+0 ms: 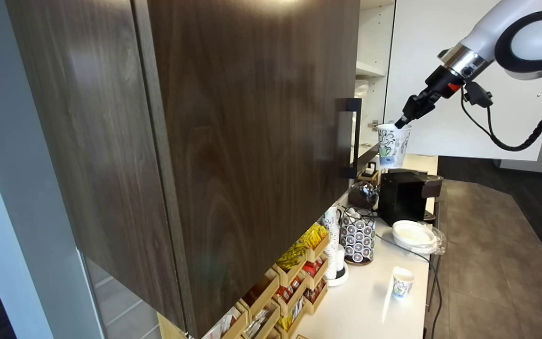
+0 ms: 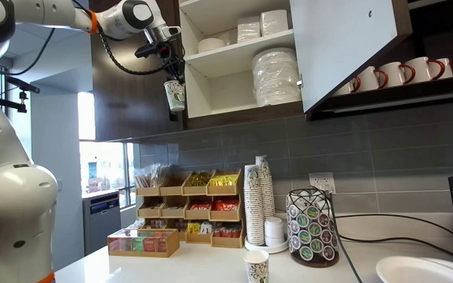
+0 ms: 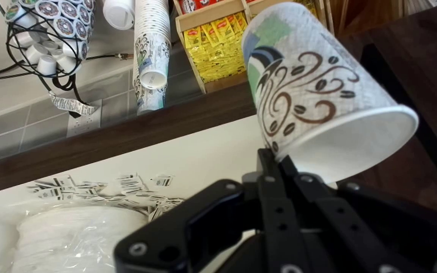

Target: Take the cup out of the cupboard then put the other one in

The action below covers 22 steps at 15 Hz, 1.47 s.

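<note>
My gripper point(image 1: 401, 122) is shut on the rim of a patterned paper cup point(image 1: 393, 149) that hangs below it, slightly tilted, at the front of the open cupboard point(image 1: 257, 141). In an exterior view the held cup point(image 2: 175, 96) is by the left edge of the cupboard's opening point(image 2: 246, 114), beside the closed dark door. In the wrist view one fingertip of the gripper point(image 3: 277, 156) is inside the cup point(image 3: 309, 87) and one outside. A second patterned paper cup point(image 2: 257, 270) stands upright on the counter; it also shows in an exterior view point(image 1: 402, 284).
The cupboard's right door point(image 2: 344, 43) stands open. Wrapped plates point(image 2: 275, 76) fill the lower shelf's right side. Below are the snack organizer point(image 2: 195, 196), cup stacks point(image 2: 255, 208), a pod rack point(image 2: 312, 232), white plates point(image 1: 414, 235) and a black machine point(image 1: 402, 195). A dark bar handle point(image 1: 356, 136) sticks out.
</note>
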{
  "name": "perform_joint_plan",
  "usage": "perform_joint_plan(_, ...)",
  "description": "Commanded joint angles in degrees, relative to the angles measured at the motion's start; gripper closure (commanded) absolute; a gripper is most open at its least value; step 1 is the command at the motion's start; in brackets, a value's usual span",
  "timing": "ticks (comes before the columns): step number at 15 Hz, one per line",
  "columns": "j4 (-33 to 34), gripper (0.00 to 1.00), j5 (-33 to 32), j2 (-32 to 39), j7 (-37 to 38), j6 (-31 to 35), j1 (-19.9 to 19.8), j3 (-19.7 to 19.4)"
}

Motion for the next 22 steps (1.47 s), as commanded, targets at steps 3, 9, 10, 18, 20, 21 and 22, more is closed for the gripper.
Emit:
perform_joint_plan(3,-9.0,0.99,1.6,-2.8,-1.1,1.8,0.5,-0.5)
perform_joint_plan(9,-24.3,0.99,3.3,-7.1,-1.6,4.5,0.5,-1.5)
perform_joint_plan(10,-26.4,0.99,3.8,-7.6,-1.2,6.3,0.5,-1.4)
perform_joint_plan(18,-44.6,0.99,9.0,-7.1,-2.5,28.9,2.8,-1.6)
perform_joint_plan(20,-47.0,0.99,10.0,-5.8,-2.8,33.1,3.6,-1.8)
perform_joint_plan(21,-48.1,0.99,10.1,-5.0,-3.0,35.1,3.9,-1.9)
perform_joint_plan(22,-49.2,0.99,10.2,-4.5,-3.2,37.1,4.2,-1.9)
